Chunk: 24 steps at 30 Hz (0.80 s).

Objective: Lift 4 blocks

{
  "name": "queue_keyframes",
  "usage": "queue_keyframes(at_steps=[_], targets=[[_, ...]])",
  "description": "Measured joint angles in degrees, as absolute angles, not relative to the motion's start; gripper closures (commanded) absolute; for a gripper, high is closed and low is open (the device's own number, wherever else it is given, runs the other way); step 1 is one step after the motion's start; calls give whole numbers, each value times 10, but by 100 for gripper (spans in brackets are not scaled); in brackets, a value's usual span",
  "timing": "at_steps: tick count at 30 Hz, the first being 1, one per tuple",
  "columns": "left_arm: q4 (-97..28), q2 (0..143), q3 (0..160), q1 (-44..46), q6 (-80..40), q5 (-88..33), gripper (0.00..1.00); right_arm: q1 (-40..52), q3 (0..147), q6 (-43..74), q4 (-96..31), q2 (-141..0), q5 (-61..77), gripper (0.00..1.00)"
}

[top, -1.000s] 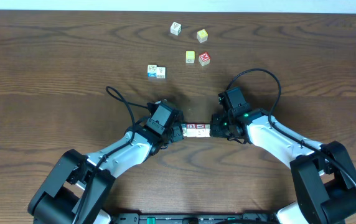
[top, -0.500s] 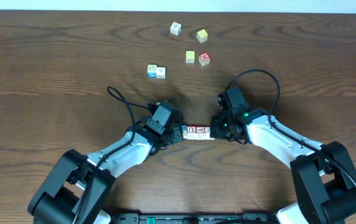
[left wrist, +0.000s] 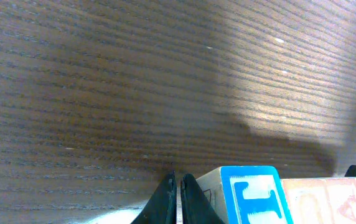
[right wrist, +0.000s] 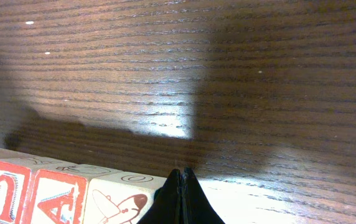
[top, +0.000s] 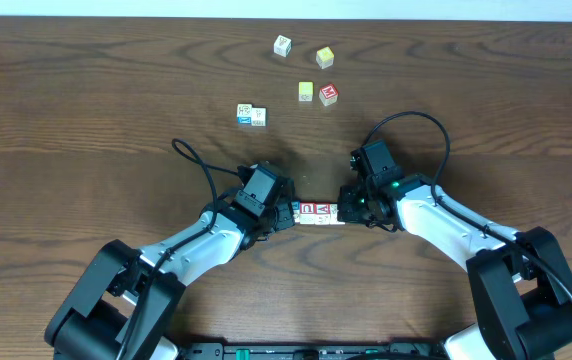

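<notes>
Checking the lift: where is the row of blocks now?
Overhead view: the row of blocks is near the centre of the table, bridging the left tool and the right tool at its ends.

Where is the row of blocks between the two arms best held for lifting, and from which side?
At its two end faces, squeezed lengthwise: left gripper against the left end, right gripper against the right end. The row of blocks is four loose cubes side by side, so probably only pressure along the line holds them together.
</notes>
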<state>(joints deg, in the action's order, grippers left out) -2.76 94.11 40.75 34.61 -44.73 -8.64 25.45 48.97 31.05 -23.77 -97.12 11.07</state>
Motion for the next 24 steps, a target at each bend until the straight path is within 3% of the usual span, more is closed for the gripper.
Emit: queue_keyframes(at_steps=[24], targets=[[-30,941,408,349,-409,-87,93,255,490,296,-234,-971,109,99]])
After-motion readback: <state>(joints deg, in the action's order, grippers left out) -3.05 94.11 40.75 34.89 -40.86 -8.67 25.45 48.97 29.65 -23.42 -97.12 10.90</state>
